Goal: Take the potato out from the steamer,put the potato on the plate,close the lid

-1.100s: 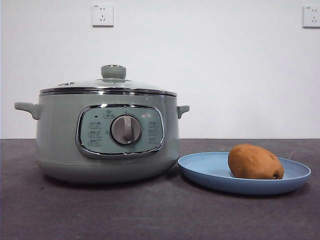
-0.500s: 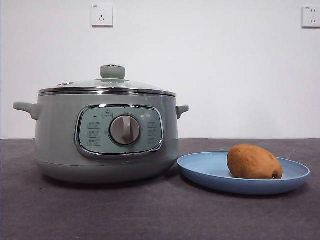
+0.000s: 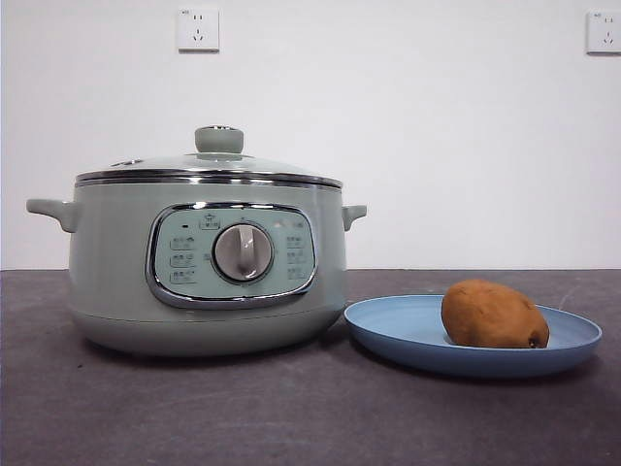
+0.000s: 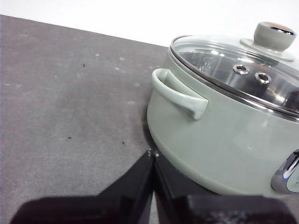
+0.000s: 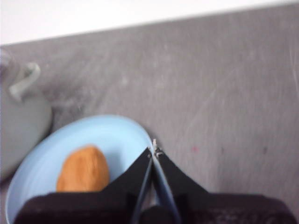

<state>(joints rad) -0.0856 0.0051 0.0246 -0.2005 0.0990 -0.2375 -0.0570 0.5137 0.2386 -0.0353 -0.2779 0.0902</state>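
Almost nothing has moved since the earlier front pictures: the steamer (image 3: 207,262), plate (image 3: 388,328) and potato (image 3: 494,315) shift only by a hair, which looks like camera wobble rather than any handling. The potato lies on the plate toward the plate's 3 o'clock side in the front view, dark spot at its outer end, and the plate sits just beside the steamer at the steamer's 3 o'clock, whether touching or not I cannot tell. The lid (image 4: 243,70) rests level on the chrome rim, knob upright. The left gripper (image 4: 153,154) hovers off the steamer's side handle (image 4: 180,92) with its jaws pressed together on nothing; the right gripper (image 5: 153,150) hangs over the plate's edge, jaws likewise together and empty, the potato at about its 9 o'clock. Judging from this layout, all three steps read as done, but neither arm appears withdrawn.
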